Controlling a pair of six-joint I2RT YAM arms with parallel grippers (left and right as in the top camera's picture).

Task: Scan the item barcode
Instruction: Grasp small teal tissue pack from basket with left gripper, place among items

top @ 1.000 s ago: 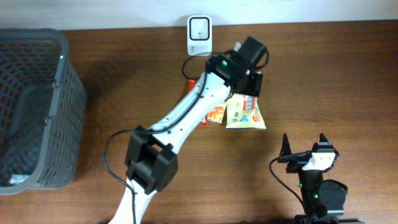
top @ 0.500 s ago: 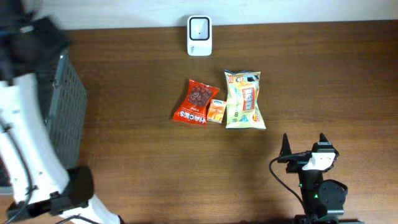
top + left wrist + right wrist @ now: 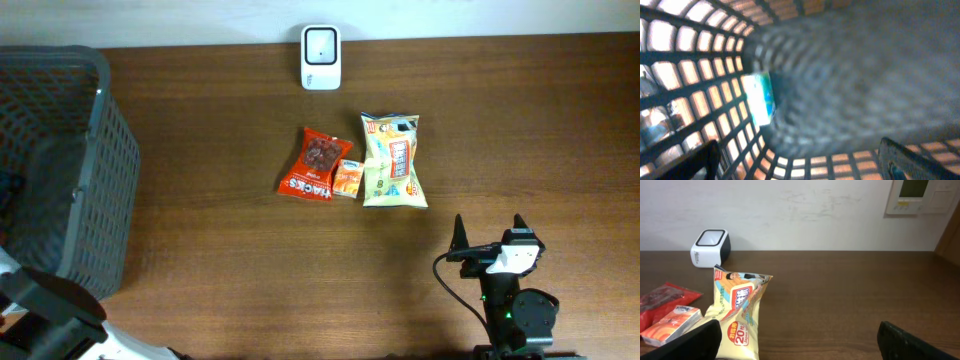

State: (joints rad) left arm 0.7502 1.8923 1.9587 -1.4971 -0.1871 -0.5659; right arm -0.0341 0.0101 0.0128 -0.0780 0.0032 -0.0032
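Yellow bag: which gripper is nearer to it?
Right. The right gripper hangs near the yellow bag, facing it; the left gripper is above the basket, far off.

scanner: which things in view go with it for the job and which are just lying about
Job: white scanner, red snack pack, small orange box, yellow snack bag, grey basket (probably for scanned items), pale packet inside it.
Lying about: wall panel, background only.
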